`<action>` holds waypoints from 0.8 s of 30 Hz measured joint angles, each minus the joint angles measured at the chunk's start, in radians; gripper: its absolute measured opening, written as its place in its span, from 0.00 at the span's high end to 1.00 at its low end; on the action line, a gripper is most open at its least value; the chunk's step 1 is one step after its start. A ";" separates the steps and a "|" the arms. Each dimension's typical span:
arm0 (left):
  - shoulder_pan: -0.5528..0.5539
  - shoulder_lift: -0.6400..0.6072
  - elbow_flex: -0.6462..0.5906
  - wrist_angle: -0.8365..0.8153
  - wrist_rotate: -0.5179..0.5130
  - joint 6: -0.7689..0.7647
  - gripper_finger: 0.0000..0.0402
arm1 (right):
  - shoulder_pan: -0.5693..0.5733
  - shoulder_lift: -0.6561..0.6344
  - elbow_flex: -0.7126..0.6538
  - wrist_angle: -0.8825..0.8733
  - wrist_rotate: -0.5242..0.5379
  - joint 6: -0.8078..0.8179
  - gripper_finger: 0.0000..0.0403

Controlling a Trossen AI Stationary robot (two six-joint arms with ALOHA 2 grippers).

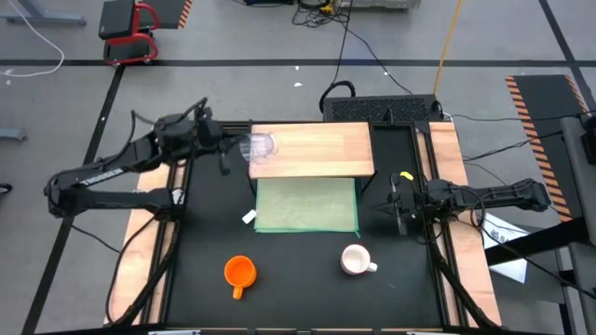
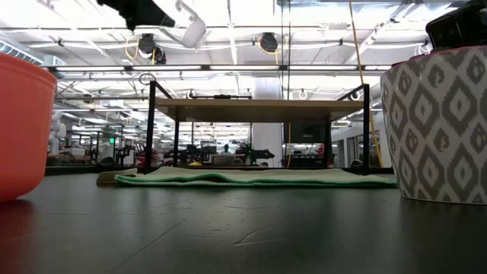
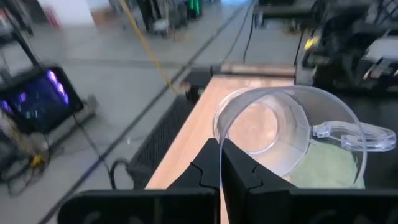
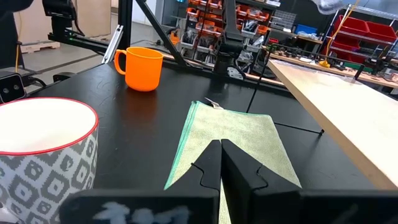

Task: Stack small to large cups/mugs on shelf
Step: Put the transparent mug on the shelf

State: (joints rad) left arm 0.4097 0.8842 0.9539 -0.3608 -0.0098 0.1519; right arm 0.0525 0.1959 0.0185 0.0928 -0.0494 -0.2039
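Note:
My left gripper [image 1: 240, 149] holds the clear cup [image 1: 262, 146] in the air over the left end of the pale-wood shelf [image 1: 321, 149]. The low view shows the cup [image 2: 193, 30] well above the shelf [image 2: 259, 107]. The orange mug [image 1: 239, 271] and the white patterned mug [image 1: 355, 260] stand upright on the black table near its front edge. My right gripper [image 1: 395, 201] waits shut at the table's right, beside the green mat [image 1: 307, 206], with nothing between its fingers [image 4: 221, 163]. My left gripper pinches the clear cup's wall at the rim [image 3: 218, 129], opposite the handle [image 3: 351, 134]; one finger is inside and one outside. The fingers [image 3: 208, 168] come from the table's left, slanting slightly down. The cup hangs clear of the shelf, its mouth toward the gripper.
The green mat lies flat on the table under and in front of the shelf, which stands on thin black legs [image 2: 151, 129]. Narrow wooden strips [image 1: 138, 251] run along both table sides. Cables lie on the floor beyond the far edge.

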 joint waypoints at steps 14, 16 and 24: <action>0.155 0.298 0.444 -0.431 0.176 0.162 1.00 | 0.000 0.000 0.000 -0.001 0.000 0.000 1.00; 0.163 0.329 0.493 -0.482 0.195 0.212 1.00 | 0.000 0.000 0.000 -0.001 0.000 0.000 1.00; 0.180 0.434 0.596 -0.590 0.202 0.327 1.00 | 0.000 0.000 0.000 -0.001 0.000 -0.002 1.00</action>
State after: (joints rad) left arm 0.5902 1.3178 1.5502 -0.9511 0.1921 0.4789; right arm 0.0521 0.1956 0.0185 0.0921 -0.0494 -0.2062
